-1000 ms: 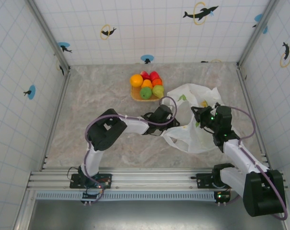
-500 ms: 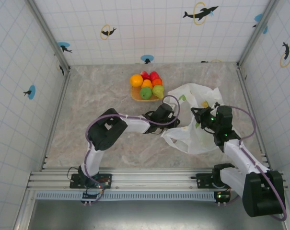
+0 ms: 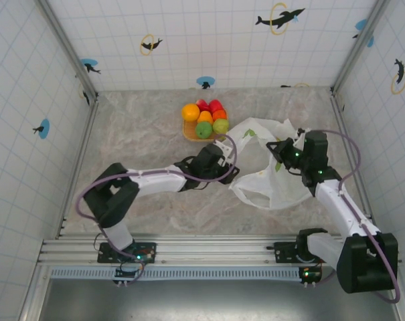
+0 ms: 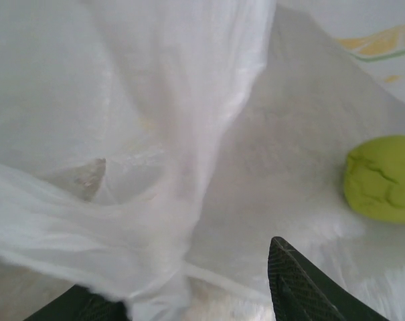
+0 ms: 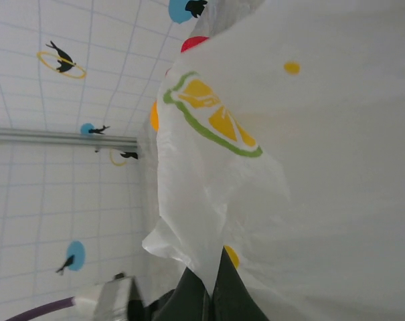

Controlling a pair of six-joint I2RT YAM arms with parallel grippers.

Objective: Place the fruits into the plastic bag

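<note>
Several fruits (image 3: 205,119), orange, red and green, are piled on a tan plate (image 3: 188,136) at the back centre. The plastic bag (image 3: 272,184), white with lemon prints, lies crumpled to the right of them. My left gripper (image 3: 230,175) is at the bag's left edge, and its jaws stand open with loose bag film (image 4: 155,200) draped between the fingers (image 4: 302,291). A yellow-green fruit (image 4: 383,177) rests on the film ahead of it. My right gripper (image 3: 282,148) is shut on the bag's upper edge (image 5: 215,200) and holds it raised.
Tiled walls close in the table on three sides. The plate stands just behind the bag's left corner. A red fruit (image 5: 194,43) and an orange one (image 5: 153,115) peek past the bag's edge in the right wrist view. The aluminium rail (image 3: 209,251) runs along the near edge.
My left gripper's jaws have opened and the arm has drawn back to the left. My right gripper has barely moved and stays shut on the bag edge.
</note>
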